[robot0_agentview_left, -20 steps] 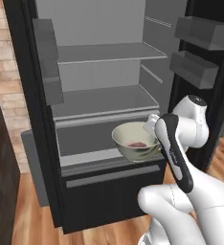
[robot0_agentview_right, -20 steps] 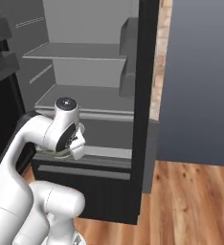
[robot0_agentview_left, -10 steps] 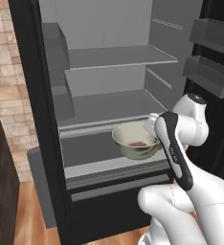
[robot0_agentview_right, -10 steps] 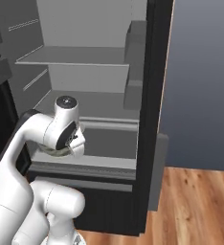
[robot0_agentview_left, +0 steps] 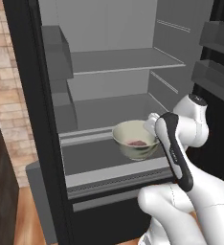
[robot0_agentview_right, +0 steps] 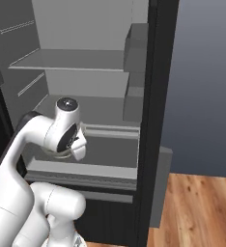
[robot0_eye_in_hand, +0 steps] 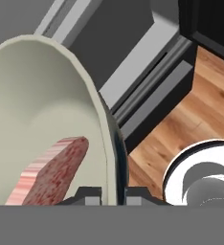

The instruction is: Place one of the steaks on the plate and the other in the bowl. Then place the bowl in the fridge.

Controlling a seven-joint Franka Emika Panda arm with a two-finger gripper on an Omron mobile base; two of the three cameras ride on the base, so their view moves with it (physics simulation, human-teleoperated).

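Bowl (robot0_agentview_left: 135,139) with one steak (robot0_eye_in_hand: 49,173) inside hangs from the hand (robot0_eye_in_hand: 109,194), whose fingers pinch its rim, one inside the wall and one outside. It is held level in front of the open fridge (robot0_agentview_right: 156,120), not yet over the lower shelf. To finish well, carry the bowl further ahead of the hand so its base sits fully on the shelf, keep it level so the steak stays put, lower until it rests, and only then spread the fingers.
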